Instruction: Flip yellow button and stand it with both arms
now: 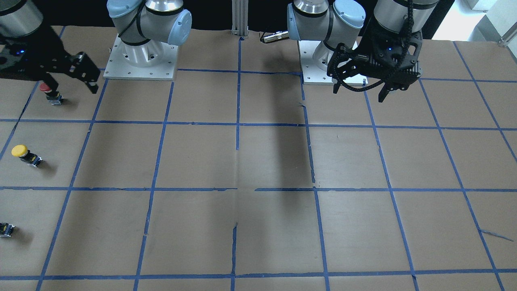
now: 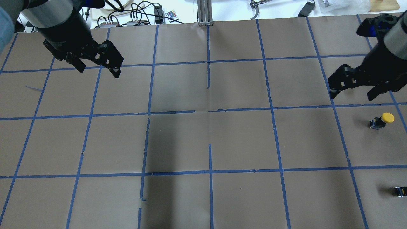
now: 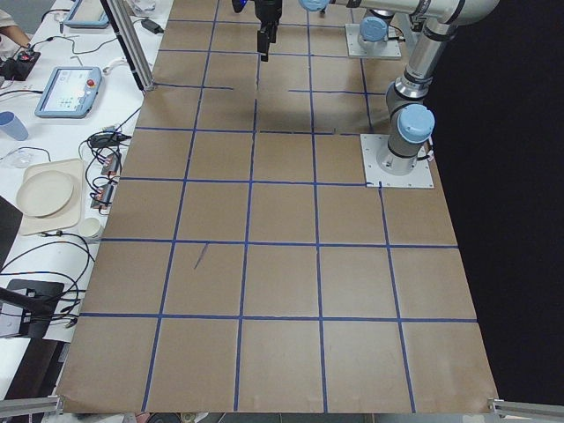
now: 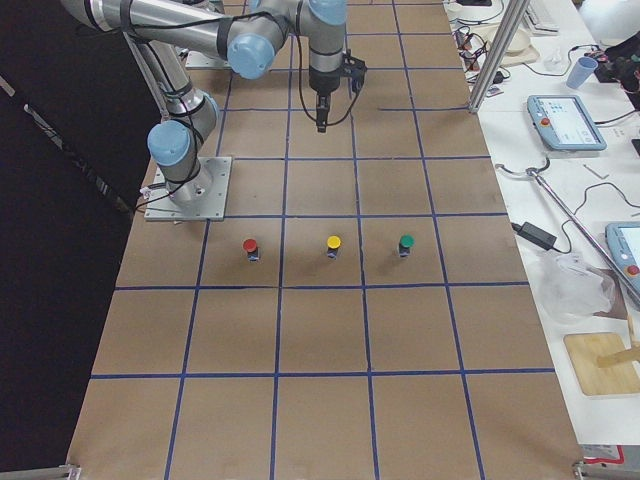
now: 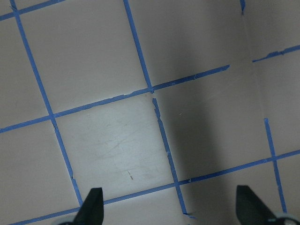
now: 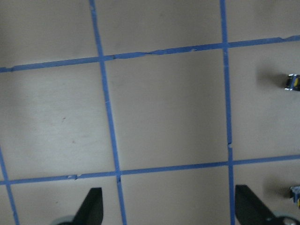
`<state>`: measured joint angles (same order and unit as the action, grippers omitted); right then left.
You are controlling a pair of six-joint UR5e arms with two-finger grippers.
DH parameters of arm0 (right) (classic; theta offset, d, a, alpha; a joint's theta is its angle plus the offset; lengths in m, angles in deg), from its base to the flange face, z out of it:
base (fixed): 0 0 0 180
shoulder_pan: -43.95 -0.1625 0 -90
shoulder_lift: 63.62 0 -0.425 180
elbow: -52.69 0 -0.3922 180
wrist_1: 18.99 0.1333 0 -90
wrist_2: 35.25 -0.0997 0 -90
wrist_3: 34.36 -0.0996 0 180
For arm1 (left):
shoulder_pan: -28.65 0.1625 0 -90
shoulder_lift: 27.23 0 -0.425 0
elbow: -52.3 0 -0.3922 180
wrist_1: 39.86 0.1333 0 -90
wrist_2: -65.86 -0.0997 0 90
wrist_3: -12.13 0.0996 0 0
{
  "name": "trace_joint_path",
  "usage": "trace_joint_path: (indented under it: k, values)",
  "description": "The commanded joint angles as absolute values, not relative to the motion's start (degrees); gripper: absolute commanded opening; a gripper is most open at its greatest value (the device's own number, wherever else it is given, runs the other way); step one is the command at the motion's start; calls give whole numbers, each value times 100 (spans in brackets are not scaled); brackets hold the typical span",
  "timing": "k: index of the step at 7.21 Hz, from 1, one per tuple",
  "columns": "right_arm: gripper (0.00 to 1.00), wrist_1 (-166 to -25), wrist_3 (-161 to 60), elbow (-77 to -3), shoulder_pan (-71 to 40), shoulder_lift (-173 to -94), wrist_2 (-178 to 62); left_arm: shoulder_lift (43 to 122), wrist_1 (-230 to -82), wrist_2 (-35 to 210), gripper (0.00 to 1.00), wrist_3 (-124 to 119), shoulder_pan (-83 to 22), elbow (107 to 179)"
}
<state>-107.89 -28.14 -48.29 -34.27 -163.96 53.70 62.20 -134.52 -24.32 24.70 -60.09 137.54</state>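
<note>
The yellow button (image 2: 381,120) is at the table's right side, apart from both grippers; it also shows in the front view (image 1: 24,154). In the exterior right view (image 4: 333,245) it seems to stand with its cap up. My right gripper (image 2: 351,95) hangs open and empty above the table, behind and left of the button, and shows in the front view (image 1: 72,88) and the right wrist view (image 6: 171,211). My left gripper (image 2: 99,72) is open and empty, high over the table's far left; it shows in the front view (image 1: 358,95) and the left wrist view (image 5: 171,211).
A red-capped button (image 1: 50,93) stands beside the yellow one, toward the robot. A green-capped button (image 4: 405,244) stands on the yellow one's other side; only its body shows in the front view. Brown paper with a blue tape grid (image 2: 210,143) covers the table.
</note>
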Motion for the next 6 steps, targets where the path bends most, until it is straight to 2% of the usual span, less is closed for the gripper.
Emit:
trace_joint_path:
  k: [1,6]
  values:
    - [100,-10442,-3977,-4453,-4645,-16574,5353,6206,-13478,-2441,99,2024,-5854,13781]
    - [100,-10196,-3981,-4189,-4562,-16197,5405,6303,-13862,-2519,99,923,-6178,13615]
